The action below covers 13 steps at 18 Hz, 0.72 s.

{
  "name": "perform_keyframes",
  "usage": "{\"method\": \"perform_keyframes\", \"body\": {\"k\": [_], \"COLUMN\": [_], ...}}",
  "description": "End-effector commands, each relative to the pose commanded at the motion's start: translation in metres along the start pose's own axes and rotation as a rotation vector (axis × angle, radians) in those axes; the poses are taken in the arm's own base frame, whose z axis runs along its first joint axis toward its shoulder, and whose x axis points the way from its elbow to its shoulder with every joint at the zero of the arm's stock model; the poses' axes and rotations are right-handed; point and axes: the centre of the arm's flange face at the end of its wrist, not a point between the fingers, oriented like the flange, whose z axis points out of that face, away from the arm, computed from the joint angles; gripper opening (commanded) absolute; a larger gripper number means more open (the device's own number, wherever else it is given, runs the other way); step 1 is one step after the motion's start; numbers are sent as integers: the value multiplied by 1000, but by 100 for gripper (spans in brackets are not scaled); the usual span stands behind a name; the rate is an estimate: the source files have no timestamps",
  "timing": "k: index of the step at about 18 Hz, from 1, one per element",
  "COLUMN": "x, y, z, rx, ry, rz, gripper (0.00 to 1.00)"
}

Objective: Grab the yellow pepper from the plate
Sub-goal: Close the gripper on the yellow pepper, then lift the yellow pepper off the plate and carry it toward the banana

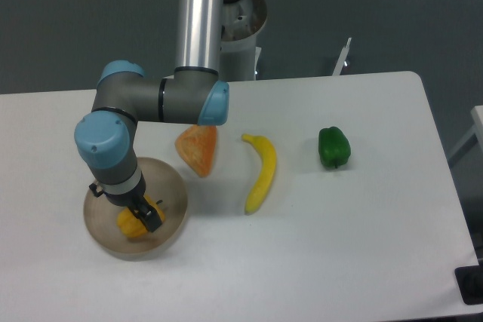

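Plate (172, 220) sits on the white worktop (339, 246), used here as landmark. Yellow pepper (131, 225) lies inside the plate, near its middle, slightly toward the near side, partly hidden by the pincer's fingers. Pincer (143, 215) is open and still above the pepper, dark fingers (152, 220) not yet down around it. Arm's blue-capped wrist joint stands above the plate's far-left rim. Orange-pink wedge (198, 146) lies just beyond the plate's far-right rim, near but apart. Banana (261, 172) lies right of the plate, past the wedge, long axis running near to far. Green pepper (333, 147) sits well apart from the plate, farthest right, beyond the banana.
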Motion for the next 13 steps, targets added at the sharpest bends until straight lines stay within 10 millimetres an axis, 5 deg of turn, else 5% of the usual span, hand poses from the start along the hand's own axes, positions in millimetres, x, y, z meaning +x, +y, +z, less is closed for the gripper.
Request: {"method": "perform_keyframes", "body": {"k": [5,8,9,13], "x": [-1,-1,-2,-5], "y": [-1,-1,-1,4], "z": [10,5,-1,-25], "rx": [-12,-5,2,26], "ry": [10,11,5,-23], "rz": [5,3,5,-3], "gripper": [95,33,21,16]}}
